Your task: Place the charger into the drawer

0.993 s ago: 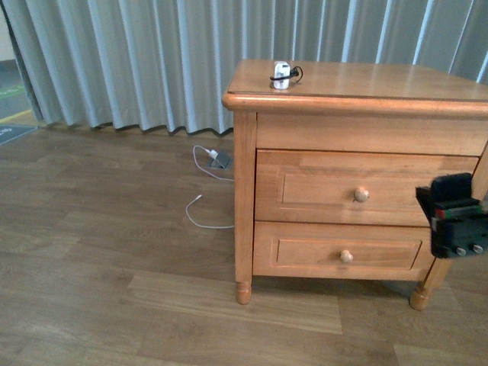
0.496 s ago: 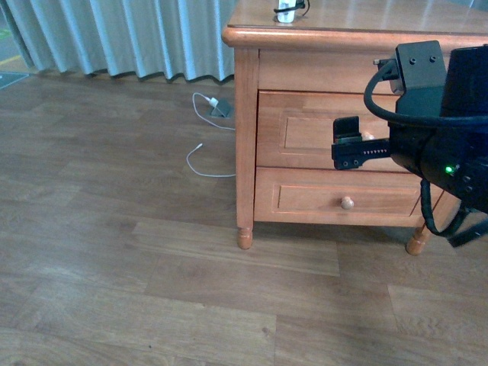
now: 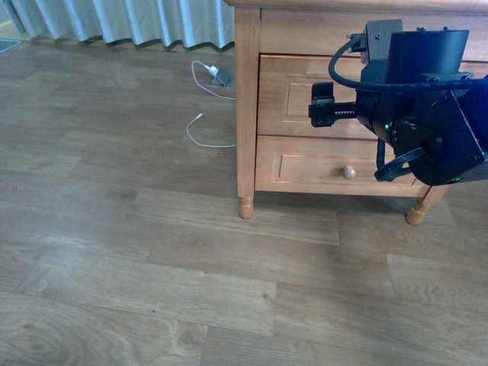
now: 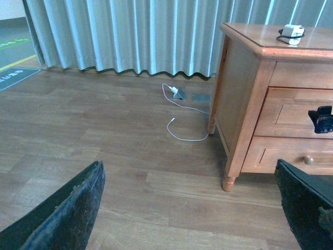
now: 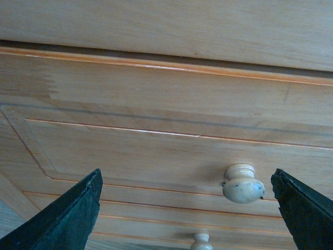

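Note:
The charger (image 4: pixel 291 33), a small white block wound with black cable, sits on top of the nightstand in the left wrist view; the front view cuts it off. The upper drawer (image 5: pixel 156 151) is closed, its round knob (image 5: pixel 242 184) between my right gripper's (image 5: pixel 187 219) spread fingers and nearer one of them, not touched. From the front, my right gripper (image 3: pixel 322 107) reaches at the upper drawer (image 3: pixel 293 95) and the arm hides its knob. My left gripper (image 4: pixel 187 208) hangs open over the floor, well away from the nightstand, holding nothing.
The lower drawer (image 3: pixel 305 164) with its knob (image 3: pixel 348 172) is closed below. A grey adapter (image 3: pixel 221 76) with a white cable (image 3: pixel 200 130) lies on the wooden floor beside the nightstand leg (image 3: pixel 245 207). Grey curtains (image 4: pixel 130 36) hang behind.
My right arm has come in from the right edge to the upper drawer front. The front view has dropped, so the nightstand top and charger have left it.

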`<action>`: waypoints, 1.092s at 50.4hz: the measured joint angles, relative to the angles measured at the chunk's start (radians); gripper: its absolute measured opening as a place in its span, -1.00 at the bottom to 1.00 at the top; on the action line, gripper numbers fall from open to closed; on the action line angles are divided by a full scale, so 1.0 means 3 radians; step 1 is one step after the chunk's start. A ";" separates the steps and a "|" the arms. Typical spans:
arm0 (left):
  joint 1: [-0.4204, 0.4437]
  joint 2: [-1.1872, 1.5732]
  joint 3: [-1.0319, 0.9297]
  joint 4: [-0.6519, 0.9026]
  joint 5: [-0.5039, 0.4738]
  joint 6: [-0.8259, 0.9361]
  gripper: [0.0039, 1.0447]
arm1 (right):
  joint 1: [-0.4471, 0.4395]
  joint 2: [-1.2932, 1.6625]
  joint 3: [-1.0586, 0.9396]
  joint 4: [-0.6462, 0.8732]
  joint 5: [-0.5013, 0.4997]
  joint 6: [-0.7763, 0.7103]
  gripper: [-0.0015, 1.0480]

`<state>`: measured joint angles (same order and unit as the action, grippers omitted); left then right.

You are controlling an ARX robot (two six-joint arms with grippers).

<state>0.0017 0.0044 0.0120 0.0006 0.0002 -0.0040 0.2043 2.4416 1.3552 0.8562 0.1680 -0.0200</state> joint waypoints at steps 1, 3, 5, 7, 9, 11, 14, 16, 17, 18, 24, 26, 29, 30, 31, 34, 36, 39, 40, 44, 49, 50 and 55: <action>0.0000 0.0000 0.0000 0.0000 0.0000 0.0000 0.89 | -0.0004 0.0022 0.0032 -0.0009 0.0000 0.0001 0.85; 0.0000 0.0000 0.0000 0.0000 0.0000 0.0000 0.89 | -0.0013 0.0058 0.0081 -0.0028 0.0000 0.0003 0.85; 0.0000 0.0000 0.0000 0.0000 -0.0001 0.0000 0.89 | -0.0022 0.0090 0.0131 -0.0046 0.0001 0.0003 0.85; 0.0000 0.0000 0.0000 0.0000 0.0000 0.0000 0.89 | -0.0033 0.0128 0.0179 -0.0060 0.0010 0.0003 0.85; 0.0000 0.0000 0.0000 0.0000 0.0000 0.0000 0.89 | -0.0053 0.0177 0.0235 -0.0074 0.0024 0.0003 0.85; 0.0000 0.0000 0.0000 0.0000 -0.0001 0.0000 0.89 | -0.0066 0.0205 0.0262 -0.0080 0.0034 0.0001 0.85; 0.0000 0.0000 0.0000 0.0000 0.0000 0.0000 0.89 | -0.0088 0.0245 0.0305 -0.0088 0.0047 0.0001 0.85; 0.0000 0.0000 0.0000 0.0000 0.0000 0.0000 0.89 | -0.0099 0.0268 0.0329 -0.0097 0.0048 0.0001 0.85; 0.0000 0.0000 0.0000 0.0000 0.0000 0.0000 0.89 | -0.0108 0.0282 0.0346 -0.0099 0.0050 0.0000 0.85; 0.0000 0.0000 0.0000 0.0000 0.0000 0.0000 0.89 | -0.0116 0.0291 0.0360 -0.0099 0.0052 -0.0001 0.85; 0.0000 0.0000 0.0000 0.0000 -0.0001 0.0000 0.89 | -0.0149 0.0326 0.0388 -0.0097 0.0060 0.0000 0.85; 0.0000 0.0000 0.0000 0.0000 0.0000 0.0000 0.89 | -0.0156 0.0328 0.0388 -0.0097 0.0058 -0.0001 0.85; 0.0000 0.0000 0.0000 0.0000 0.0000 0.0000 0.89 | -0.0159 0.0333 0.0388 -0.0095 0.0046 -0.0001 0.85; 0.0000 0.0000 0.0000 0.0000 0.0000 0.0000 0.89 | -0.0160 0.0334 0.0388 -0.0095 0.0046 -0.0003 0.85; 0.0000 0.0000 0.0000 0.0000 0.0000 0.0000 0.89 | -0.0160 0.0352 0.0389 -0.0095 0.0032 -0.0005 0.85; 0.0000 0.0000 0.0000 0.0000 0.0000 0.0000 0.89 | -0.0161 0.0355 0.0389 -0.0094 0.0033 -0.0005 0.85; 0.0000 0.0000 0.0000 0.0000 0.0000 0.0000 0.89 | -0.0163 0.0357 0.0389 -0.0093 0.0032 -0.0005 0.85; 0.0000 0.0000 0.0000 0.0000 0.0000 0.0000 0.89 | -0.0163 0.0359 0.0389 -0.0092 0.0031 -0.0005 0.85; 0.0000 0.0000 0.0000 0.0000 -0.0001 0.0000 0.89 | -0.0163 0.0357 0.0389 -0.0090 0.0031 -0.0006 0.85; 0.0000 0.0000 0.0000 0.0000 0.0000 0.0000 0.89 | -0.0165 0.0359 0.0389 -0.0090 0.0031 -0.0008 0.85; 0.0000 0.0000 0.0000 0.0000 -0.0001 0.0000 0.89 | -0.0165 0.0359 0.0388 -0.0090 0.0031 -0.0031 0.49; 0.0000 0.0000 0.0000 0.0000 0.0000 0.0000 0.89 | -0.0165 0.0359 0.0388 -0.0090 0.0031 -0.0032 0.42; 0.0000 0.0000 0.0000 0.0000 0.0000 0.0000 0.89 | -0.0164 0.0359 0.0388 -0.0090 0.0023 -0.0037 0.01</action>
<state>0.0017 0.0044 0.0120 0.0006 0.0002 -0.0040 0.1551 2.5492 1.4715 0.8291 0.1749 -0.0311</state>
